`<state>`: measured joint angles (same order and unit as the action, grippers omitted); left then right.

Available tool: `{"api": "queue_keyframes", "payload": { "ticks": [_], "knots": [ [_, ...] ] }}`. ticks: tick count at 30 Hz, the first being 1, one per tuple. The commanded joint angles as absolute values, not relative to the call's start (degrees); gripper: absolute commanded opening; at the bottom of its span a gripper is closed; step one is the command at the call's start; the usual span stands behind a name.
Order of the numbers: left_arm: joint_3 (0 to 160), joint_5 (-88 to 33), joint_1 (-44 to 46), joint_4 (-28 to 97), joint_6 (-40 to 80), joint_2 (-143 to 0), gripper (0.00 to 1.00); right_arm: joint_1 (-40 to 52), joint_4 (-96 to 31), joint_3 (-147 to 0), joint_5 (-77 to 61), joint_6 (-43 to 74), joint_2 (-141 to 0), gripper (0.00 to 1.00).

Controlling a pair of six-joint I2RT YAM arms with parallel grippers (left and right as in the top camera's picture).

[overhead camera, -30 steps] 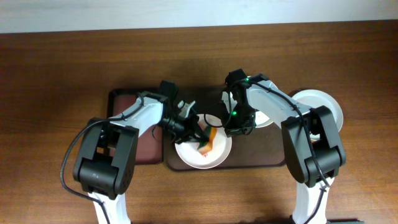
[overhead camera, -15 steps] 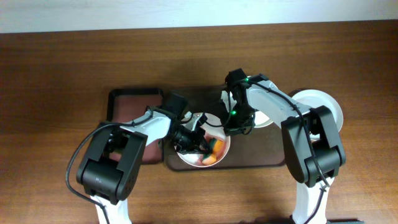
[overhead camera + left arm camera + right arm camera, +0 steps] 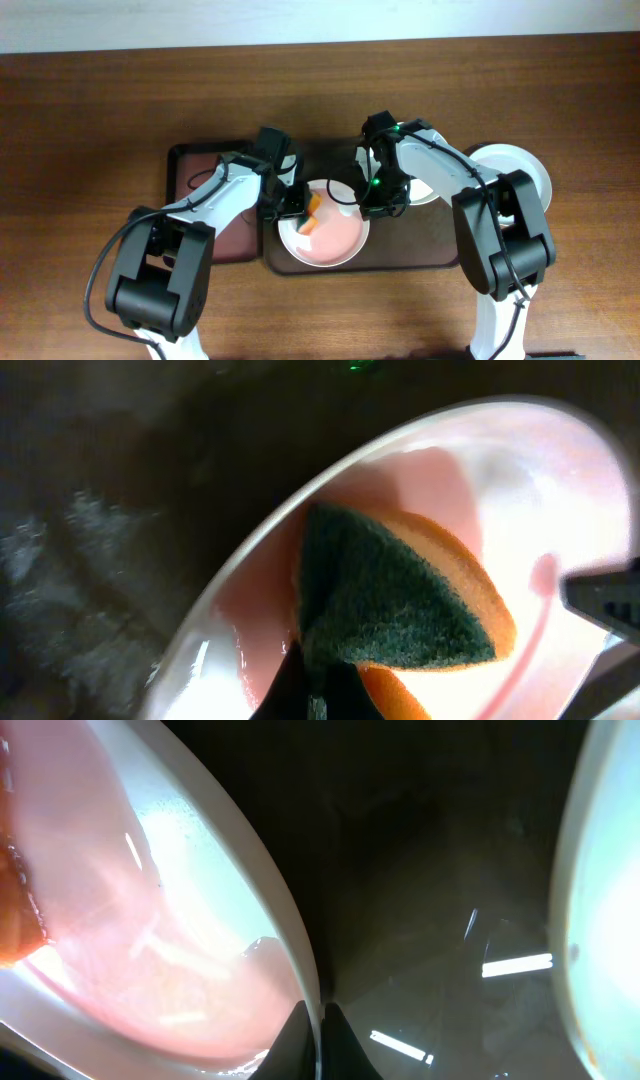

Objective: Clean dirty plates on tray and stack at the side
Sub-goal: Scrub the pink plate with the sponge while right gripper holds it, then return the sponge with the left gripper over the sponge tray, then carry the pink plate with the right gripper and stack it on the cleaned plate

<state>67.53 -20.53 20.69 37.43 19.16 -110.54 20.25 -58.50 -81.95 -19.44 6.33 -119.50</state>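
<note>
A plate smeared pink lies on the dark brown tray. My left gripper is shut on an orange-and-green sponge that rests on the plate's upper left part; in the left wrist view the sponge fills the middle, over the wet plate. My right gripper is shut on the plate's right rim, and the right wrist view shows that rim pinched between the two fingertips. A second plate lies on the tray, partly hidden under the right arm. A white plate sits on the table to the right.
A smaller reddish-brown tray with a black rim lies left of the big tray, under my left arm. The pale edge of the neighbouring plate shows at the right of the right wrist view, bare tray floor in between.
My left gripper has swept the sponge from the plate's lower middle back up to its upper left. The plate's surface now looks patchy, pink with white areas. The right gripper has not moved.
</note>
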Motion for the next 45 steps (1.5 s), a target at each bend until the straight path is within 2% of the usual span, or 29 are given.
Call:
{"api": "queue_keyframes", "payload": {
  "ticks": [1,8,11,13,14,21,24,25,26,27,28,29,32,33,35,37,40,41,42,43,45],
  "knots": [
    [66.8,-14.1,19.7,42.5,19.2,-109.9,0.0,20.6,-59.4,-81.5,-17.5,6.7,-118.7,0.04],
    [68.2,-13.4,18.7,42.6,11.4,-94.0,0.0,20.6,-59.6,-81.5,-17.5,6.7,-118.7,0.04],
    [68.2,-3.0,16.0,44.5,11.4,-90.5,0.0,20.6,-59.6,-81.5,-17.5,6.7,-118.7,0.04],
    [68.2,6.9,13.3,47.7,11.4,-90.6,0.0,20.6,-59.6,-81.5,-17.5,6.7,-118.7,0.04],
    [67.9,8.2,12.5,48.1,11.4,-90.6,0.0,20.6,-59.5,-81.5,-17.5,6.7,-118.7,0.04],
    [65.6,8.4,9.9,43.5,10.4,-98.4,0.0,20.6,-58.4,-81.5,-17.5,6.7,-118.7,0.04],
    [65.6,5.7,10.0,39.6,1.4,-103.0,0.0,20.6,-58.2,-81.5,-17.5,6.7,-118.7,0.04],
    [65.6,5.8,9.9,39.6,1.5,-104.2,0.09,20.6,-58.2,-81.5,-17.5,6.7,-118.7,0.04],
    [65.6,5.8,10.0,39.6,1.5,-105.2,0.41,20.6,-58.2,-81.5,-17.5,6.7,-118.7,0.04],
    [65.6,5.8,10.0,39.6,1.5,-106.2,0.82,20.6,-58.3,-81.5,-17.5,6.7,-118.7,0.04],
    [65.6,5.8,10.0,39.4,1.5,-106.4,0.82,20.6,-58.3,-81.5,-17.5,6.7,-118.7,0.04],
    [65.6,5.8,10.0,39.0,1.5,-106.7,0.86,20.6,-58.3,-81.5,-17.5,6.7,-118.7,0.04],
    [65.6,5.7,10.0,36.0,1.7,-108.4,0.85,20.6,-58.3,-81.5,-17.5,6.7,-118.7,0.04],
    [65.6,5.7,10.0,33.8,1.7,-108.8,0.75,20.6,-58.3,-81.5,-17.5,6.7,-118.7,0.04],
    [65.6,5.8,9.9,30.3,1.7,-108.9,0.43,20.6,-58.5,-81.5,-17.6,6.7,-118.7,0.04],
    [65.6,5.8,10.0,28.7,1.8,-108.9,0.0,20.6,-58.7,-81.5,-17.5,6.7,-118.7,0.04],
    [66.3,8.7,9.9,30.9,1.8,-108.6,0.0,20.6,-58.9,-81.5,-17.5,6.7,-118.7,0.04],
    [66.8,8.8,9.9,32.4,1.8,-108.4,0.15,20.6,-58.9,-81.5,-17.5,6.7,-118.7,0.04],
    [66.9,8.0,10.0,34.5,1.9,-108.2,0.59,20.6,-58.9,-81.5,-17.5,6.7,-118.7,0.04],
    [66.9,7.0,10.0,36.7,1.8,-108.2,0.74,20.6,-58.9,-81.5,-17.5,6.7,-118.7,0.04],
    [66.9,6.9,10.0,40.9,1.9,-108.2,0.74,20.6,-58.9,-81.5,-17.5,6.7,-118.7,0.04]
  ]
}}
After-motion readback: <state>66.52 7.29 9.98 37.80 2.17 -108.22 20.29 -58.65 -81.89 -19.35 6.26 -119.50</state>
